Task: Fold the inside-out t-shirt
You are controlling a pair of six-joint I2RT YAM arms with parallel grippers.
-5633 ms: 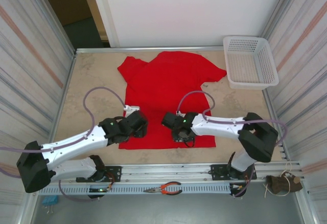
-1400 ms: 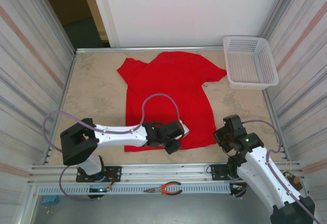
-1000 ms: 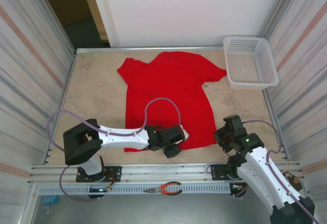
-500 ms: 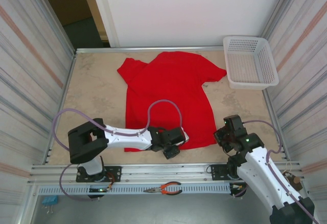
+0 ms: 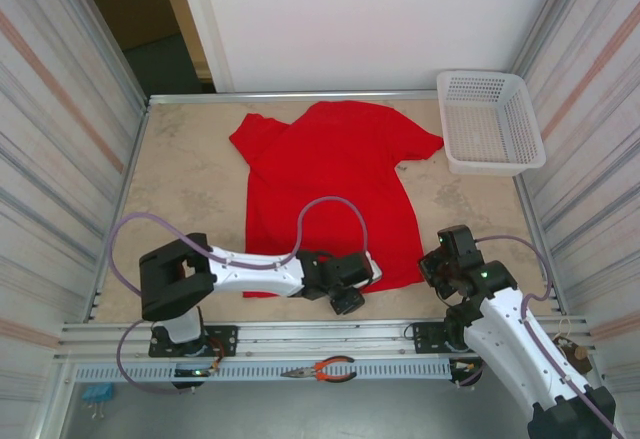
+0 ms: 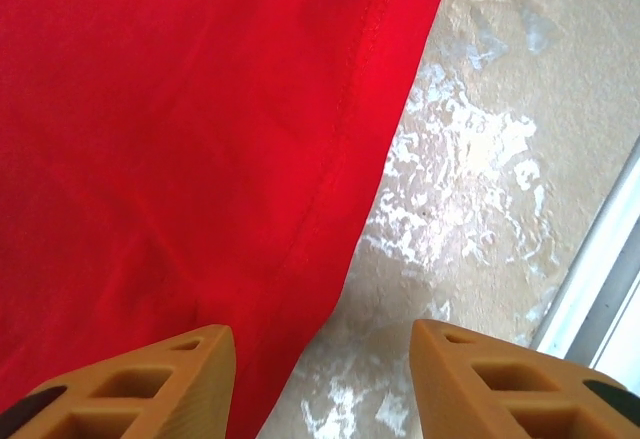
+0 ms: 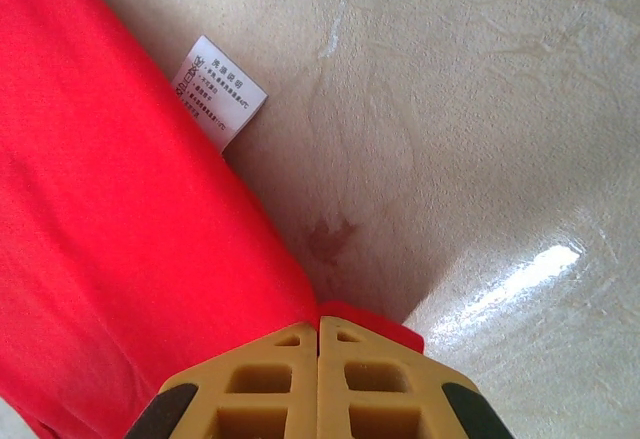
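Bright, even overhead light; sharp frames, white glare patches on the table (image 7: 530,269), soft shadows.

A robotics lab cell: a stone-look counter (image 5: 190,179) boxed in by aluminium-framed panels (image 5: 60,129), arms (image 5: 250,267) bolted to a near rail (image 5: 300,334), pliers (image 5: 325,369) lying there.

Spread flat on the beige table (image 5: 190,189): the inside-out t-shirt (image 5: 330,179), bright red, sleeves out to either side, hem toward the arms. At its near hem, right of the middle, the left gripper (image 5: 347,301), its arm stretched along that hem from the left. Just beside its near right corner, the right gripper (image 5: 437,264). Beyond its right sleeve, apart from the cloth, a white mesh basket (image 5: 490,124). Nearer than its hem, on the metal rail (image 5: 150,371), red-handled pliers (image 5: 325,369).
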